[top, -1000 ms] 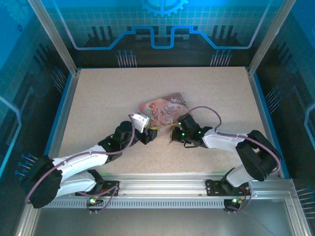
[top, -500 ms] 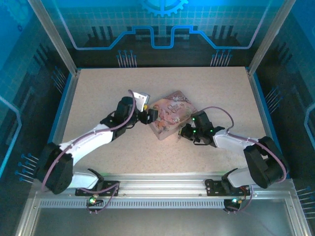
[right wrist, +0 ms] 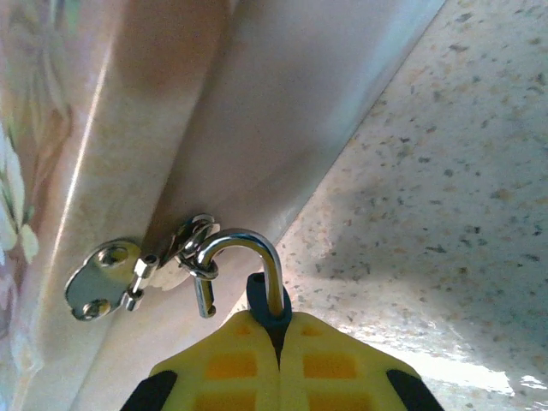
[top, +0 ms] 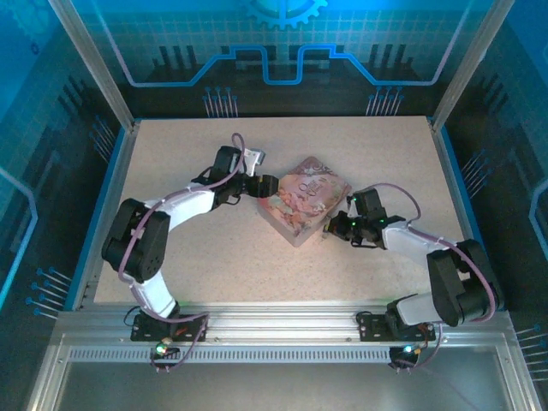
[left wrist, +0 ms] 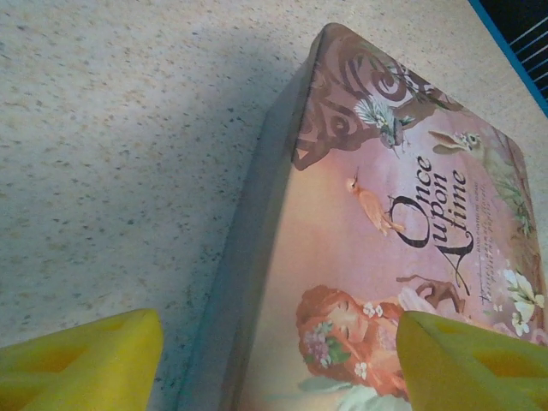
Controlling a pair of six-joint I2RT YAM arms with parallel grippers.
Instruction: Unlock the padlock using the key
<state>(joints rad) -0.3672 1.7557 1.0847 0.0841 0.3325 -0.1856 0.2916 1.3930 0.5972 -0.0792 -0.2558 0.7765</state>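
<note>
Top external: pink tin [top: 304, 201] at the middle of the worktop [top: 231, 265]. The left gripper [top: 267, 184] is at its left corner, the right gripper [top: 330, 225] at its near-right wall.
Left wrist: yellow fingers [left wrist: 77, 364] spread, with the tin's edge between them.
Right wrist: fingers pressed together, pinching the padlock [right wrist: 257, 295]. Its shackle [right wrist: 244, 241] is hooked through the tin's hasp [right wrist: 103, 287]; the short leg looks free.

The pink tin [left wrist: 342, 257] is smooth with a soft sheen. The padlock [right wrist: 261, 301] shackle and hasp [right wrist: 96, 287] are polished metal, and the tabletop [left wrist: 111, 128] is matt and speckled.
</note>
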